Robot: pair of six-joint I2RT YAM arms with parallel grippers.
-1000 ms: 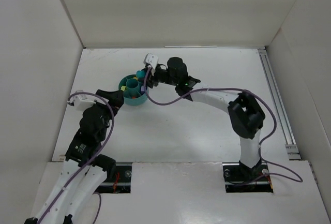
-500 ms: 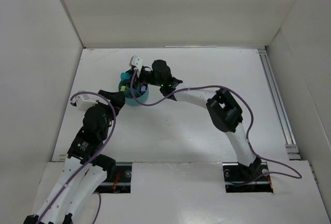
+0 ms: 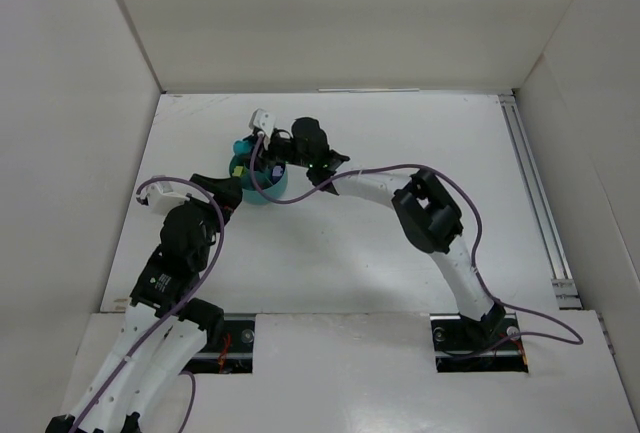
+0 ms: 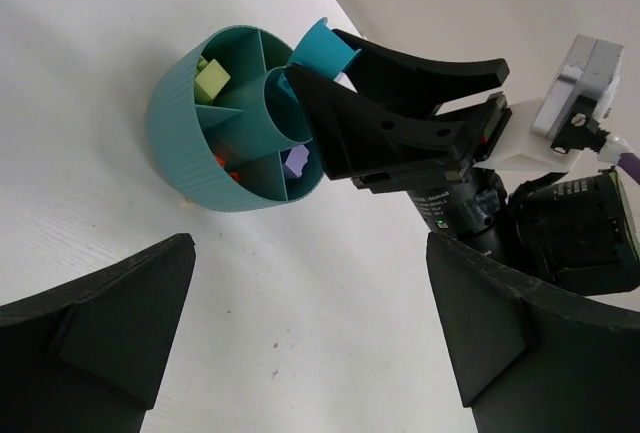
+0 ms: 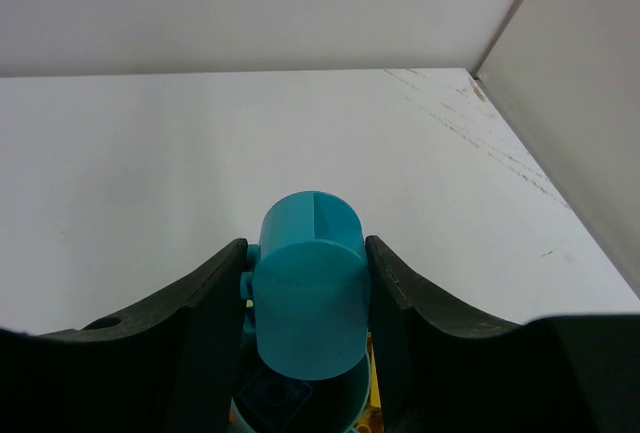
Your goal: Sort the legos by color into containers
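Observation:
The round teal dish [image 3: 266,191] stands left of the table's middle; in the left wrist view its ribbed wall [image 4: 185,148] and inner walls show. In its compartments lie a yellow-green lego [image 4: 211,81], a purple one [image 4: 294,161] and an orange one [image 4: 221,161]. My right gripper [image 3: 246,153] is shut on a teal cylindrical lego [image 5: 309,293] and holds it above the dish's central ring; the piece also shows in the left wrist view [image 4: 324,49]. A dark blue piece [image 5: 274,399] sits just below it. My left gripper [image 4: 310,338] is open and empty, just short of the dish.
White walls box in the table on the left, back and right. A metal rail [image 3: 535,193] runs along the right edge. The right arm's purple cable [image 3: 330,193] hangs beside the dish.
Over the last second my right gripper has swung left with the teal lego, from the dish's right side to over its far left part. The left arm has barely moved.

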